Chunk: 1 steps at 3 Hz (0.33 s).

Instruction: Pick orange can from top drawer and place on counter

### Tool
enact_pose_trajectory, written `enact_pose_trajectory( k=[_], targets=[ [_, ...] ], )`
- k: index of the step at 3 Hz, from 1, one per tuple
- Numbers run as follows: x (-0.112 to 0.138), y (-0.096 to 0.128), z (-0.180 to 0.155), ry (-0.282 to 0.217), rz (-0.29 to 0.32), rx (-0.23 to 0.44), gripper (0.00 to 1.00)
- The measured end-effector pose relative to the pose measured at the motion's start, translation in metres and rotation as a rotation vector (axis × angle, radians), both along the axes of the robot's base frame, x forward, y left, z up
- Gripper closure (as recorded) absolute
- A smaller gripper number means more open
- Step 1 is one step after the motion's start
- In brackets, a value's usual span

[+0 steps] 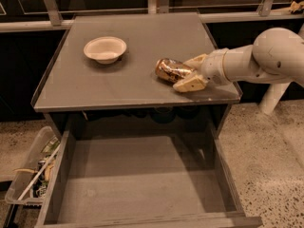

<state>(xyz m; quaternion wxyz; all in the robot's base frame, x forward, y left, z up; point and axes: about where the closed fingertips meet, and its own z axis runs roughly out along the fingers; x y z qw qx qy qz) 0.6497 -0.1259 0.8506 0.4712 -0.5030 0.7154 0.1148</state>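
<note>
The orange can [170, 70] lies on its side on the counter [118, 84], near its right front corner. My gripper [183, 74] reaches in from the right at counter height. Its two pale fingers [190, 83] lie against the far and near sides of the can's right end, opening to let it go. The can rests on the counter surface. The top drawer [137, 184] is pulled out below the counter, and its flat grey floor is bare.
A white bowl [105, 49] stands on the counter's left rear part. A clear plastic bin [28, 175] of clutter sits on the floor left of the drawer. A rail and dark panels run behind the counter. Speckled floor lies to the right.
</note>
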Motion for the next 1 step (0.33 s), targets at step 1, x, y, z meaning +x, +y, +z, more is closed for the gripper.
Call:
enact_pose_trajectory(
  k=[1],
  targets=[
    [0.0000,0.0000,0.0000,0.000,0.000,0.000,0.00]
  ],
)
